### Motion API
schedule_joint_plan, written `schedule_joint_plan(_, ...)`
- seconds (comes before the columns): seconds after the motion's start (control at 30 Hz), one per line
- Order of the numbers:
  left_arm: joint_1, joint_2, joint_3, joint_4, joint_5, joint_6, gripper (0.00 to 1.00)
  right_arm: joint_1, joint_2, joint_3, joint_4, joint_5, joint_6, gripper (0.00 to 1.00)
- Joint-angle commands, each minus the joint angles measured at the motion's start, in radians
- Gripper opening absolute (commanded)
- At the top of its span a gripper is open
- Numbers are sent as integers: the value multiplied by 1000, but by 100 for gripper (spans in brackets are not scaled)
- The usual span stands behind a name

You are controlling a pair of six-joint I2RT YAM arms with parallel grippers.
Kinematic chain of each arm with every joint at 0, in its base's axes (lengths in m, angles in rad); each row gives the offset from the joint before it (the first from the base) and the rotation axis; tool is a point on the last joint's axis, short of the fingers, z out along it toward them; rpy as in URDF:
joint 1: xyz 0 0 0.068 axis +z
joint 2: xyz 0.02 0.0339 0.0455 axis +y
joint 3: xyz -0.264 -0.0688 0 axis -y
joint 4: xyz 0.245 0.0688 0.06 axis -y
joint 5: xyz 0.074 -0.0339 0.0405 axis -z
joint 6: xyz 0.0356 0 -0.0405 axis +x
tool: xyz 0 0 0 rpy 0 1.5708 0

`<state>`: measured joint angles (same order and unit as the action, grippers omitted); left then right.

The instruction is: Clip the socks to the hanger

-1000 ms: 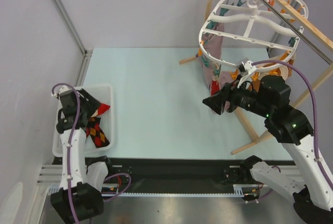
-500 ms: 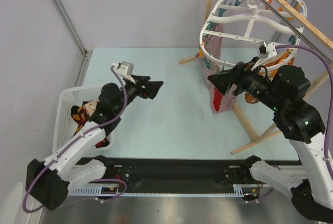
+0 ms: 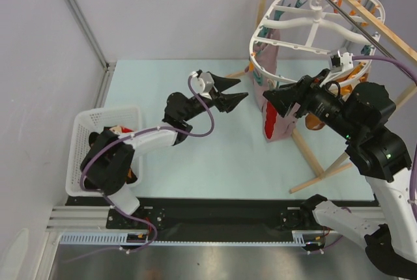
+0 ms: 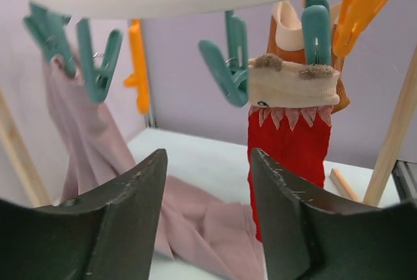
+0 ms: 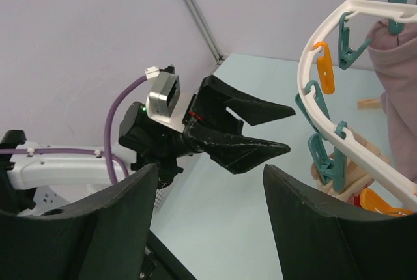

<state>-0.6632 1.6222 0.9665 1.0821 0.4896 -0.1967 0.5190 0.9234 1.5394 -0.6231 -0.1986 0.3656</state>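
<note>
My left gripper (image 3: 242, 88) hangs just left of the hanger (image 3: 251, 49), its jaws spread with nothing between them. My right gripper (image 3: 270, 101) sits at the hanger's near side, below the rim. Its fingers are also parted and hold nothing. The two grippers face each other, apart. The socks (image 3: 119, 130) lie in a white basket (image 3: 73, 156) well left of the hanger, mostly hidden behind my left arm. Teal clips (image 4: 221, 75) dangle from the hanger's rim, and a pink cloth (image 4: 85, 130) and a red cloth (image 4: 287, 150) hang from it.
</note>
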Motion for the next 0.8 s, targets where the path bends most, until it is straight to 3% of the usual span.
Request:
schedule_joint_plan(0.0,-6,88,86,274,142,-7,58,4,-15,39,22,18,-30,71)
schedule_joint_plan(0.07,-4,139,133,372,193,-36,56,6,-17,38,19,22,-33,71)
schedule_joint_plan(0.2,-7,243,238,383,242,-95,53,6,-11,28,17,28,-30,70)
schedule_joint_plan(0.77,-9,251,324,300,230,-142,48,47,15,31,37,21,19,68)
